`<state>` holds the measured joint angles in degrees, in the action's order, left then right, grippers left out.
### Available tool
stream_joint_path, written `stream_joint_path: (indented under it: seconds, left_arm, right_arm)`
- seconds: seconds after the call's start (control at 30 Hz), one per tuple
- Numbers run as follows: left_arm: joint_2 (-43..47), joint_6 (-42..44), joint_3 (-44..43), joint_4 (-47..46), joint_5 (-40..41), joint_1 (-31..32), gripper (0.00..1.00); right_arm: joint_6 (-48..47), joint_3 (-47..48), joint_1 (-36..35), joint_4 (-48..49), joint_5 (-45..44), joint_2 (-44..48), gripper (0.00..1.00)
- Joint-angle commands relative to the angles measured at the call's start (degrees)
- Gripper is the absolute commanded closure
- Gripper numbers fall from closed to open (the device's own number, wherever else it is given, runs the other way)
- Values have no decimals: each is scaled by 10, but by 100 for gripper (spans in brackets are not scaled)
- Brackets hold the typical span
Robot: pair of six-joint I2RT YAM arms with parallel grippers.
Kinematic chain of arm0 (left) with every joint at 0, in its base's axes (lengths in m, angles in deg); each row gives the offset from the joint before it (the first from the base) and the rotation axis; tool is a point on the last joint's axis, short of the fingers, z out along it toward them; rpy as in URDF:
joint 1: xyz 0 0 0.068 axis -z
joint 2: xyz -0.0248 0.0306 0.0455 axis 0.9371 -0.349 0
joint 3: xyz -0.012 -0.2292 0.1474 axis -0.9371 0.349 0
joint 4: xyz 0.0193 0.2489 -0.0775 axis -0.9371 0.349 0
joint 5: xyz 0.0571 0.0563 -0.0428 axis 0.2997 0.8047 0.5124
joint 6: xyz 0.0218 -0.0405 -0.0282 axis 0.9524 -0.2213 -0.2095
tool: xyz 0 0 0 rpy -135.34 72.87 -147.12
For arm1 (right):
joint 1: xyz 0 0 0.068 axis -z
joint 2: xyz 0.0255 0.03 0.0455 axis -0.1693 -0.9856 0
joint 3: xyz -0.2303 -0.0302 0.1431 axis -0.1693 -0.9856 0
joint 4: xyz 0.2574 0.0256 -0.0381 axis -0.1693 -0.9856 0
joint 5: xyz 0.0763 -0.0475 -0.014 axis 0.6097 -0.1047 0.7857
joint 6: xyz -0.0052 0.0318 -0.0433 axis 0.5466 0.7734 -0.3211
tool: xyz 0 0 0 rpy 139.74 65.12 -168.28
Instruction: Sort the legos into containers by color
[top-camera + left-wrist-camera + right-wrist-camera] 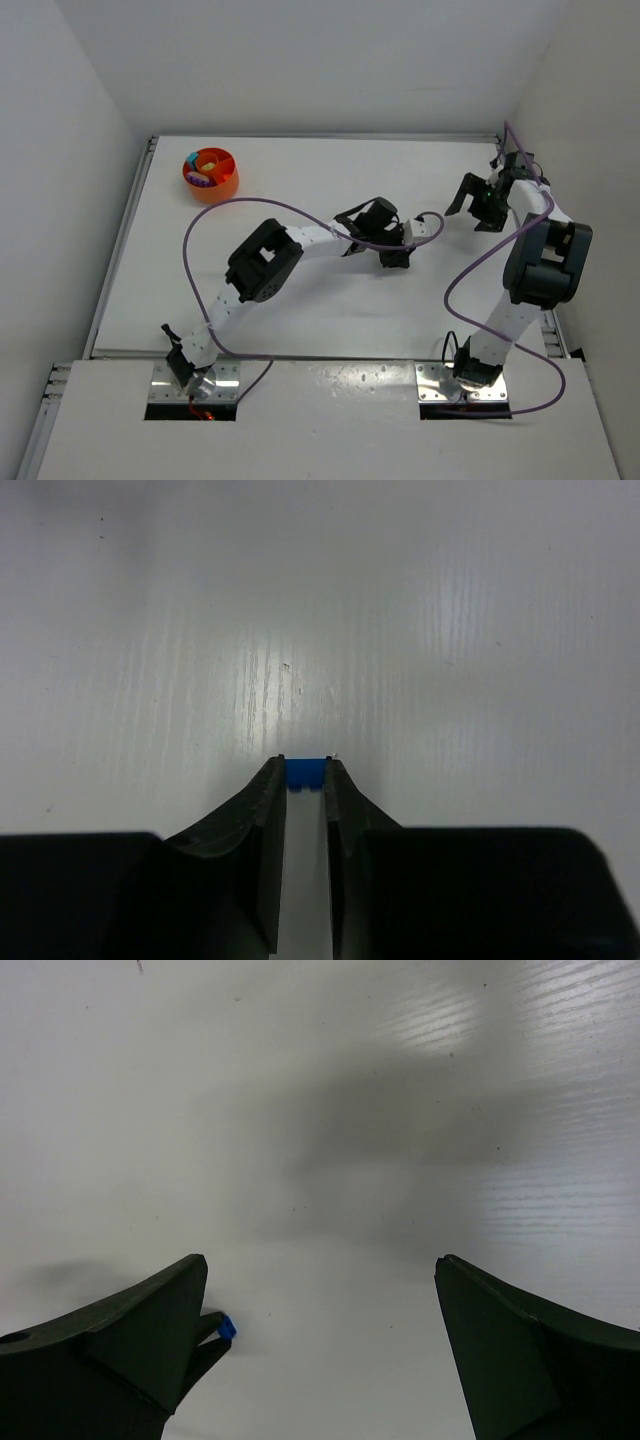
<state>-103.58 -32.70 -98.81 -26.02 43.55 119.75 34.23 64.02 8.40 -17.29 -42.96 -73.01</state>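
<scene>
My left gripper (306,765) is shut on a small blue lego (306,773), pinched at the very fingertips, close over the white table. In the top view this gripper (397,258) sits at mid-table. My right gripper (322,1265) is wide open and empty; in the top view it (472,208) hovers at the back right. Its wrist view shows the blue lego (227,1329) at the tip of the left gripper's fingers, lower left. The orange bowl (225,185) stands at the back left with several colored legos inside.
White walls close the table at the back and on both sides. A purple cable (210,225) loops over the table from the left arm, and another (470,270) hangs by the right arm.
</scene>
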Motion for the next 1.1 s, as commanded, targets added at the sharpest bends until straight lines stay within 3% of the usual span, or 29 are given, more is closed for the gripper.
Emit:
stream_joint_path:
  seconds: [0.0,0.23,0.47,0.57,0.7,0.93,1.07]
  left_arm:
    - [-14,4,-9,13,-15,5,80]
    - [-8,-1,-9,13,-15,5,91]
    - [88,-58,-3,19,-15,-74,94]
    - [140,-70,-3,53,-7,-124,94]
    - [180,-115,-25,90,-13,-237,94]
    - [175,-156,-104,126,23,-403,94]
    - [175,-150,-117,137,49,-460,94]
  right_arm:
    - [7,23,2,9,10,3,3]
    - [7,18,2,9,10,9,3]
    - [7,13,7,9,16,20,3]
    - [2,13,7,9,29,20,3]
    - [-14,13,7,14,41,14,3]
    - [-26,29,-3,19,57,-11,6]
    - [-32,45,-3,19,64,-28,6]
